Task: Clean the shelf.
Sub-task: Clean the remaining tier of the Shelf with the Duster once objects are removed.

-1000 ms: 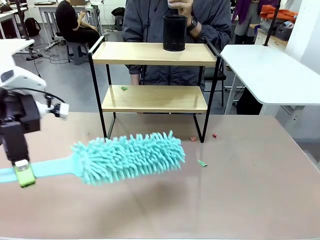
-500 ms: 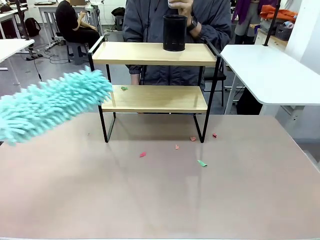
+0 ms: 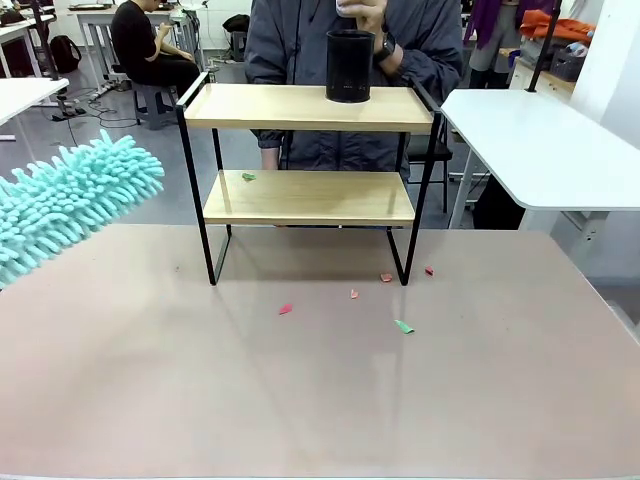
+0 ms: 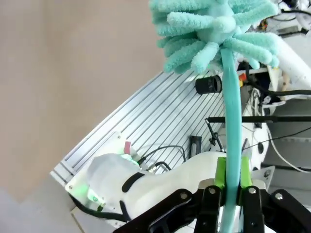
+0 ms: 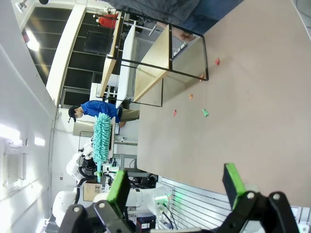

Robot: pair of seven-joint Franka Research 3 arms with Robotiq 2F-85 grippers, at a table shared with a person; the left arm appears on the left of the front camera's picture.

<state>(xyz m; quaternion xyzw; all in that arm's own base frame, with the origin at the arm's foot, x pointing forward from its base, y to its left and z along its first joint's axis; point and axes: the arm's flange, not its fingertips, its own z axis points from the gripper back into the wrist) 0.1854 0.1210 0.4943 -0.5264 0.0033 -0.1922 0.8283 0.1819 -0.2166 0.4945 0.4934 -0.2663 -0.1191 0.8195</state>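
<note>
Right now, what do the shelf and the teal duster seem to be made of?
The shelf boards look like light wood or wood-look laminate: pale, matte, with faint grain. Its frame seems to be black painted metal, in thin straight rods. The duster head looks like soft microfibre, with plump fuzzy strands. Its handle seems to be smooth plastic.

text: none legible | labels: none legible | numbers, signs: none legible

Left claw (image 4: 232,175) pinched tight on the duster handle (image 4: 231,116), right claw (image 5: 176,183) spread wide, holding nothing
</note>
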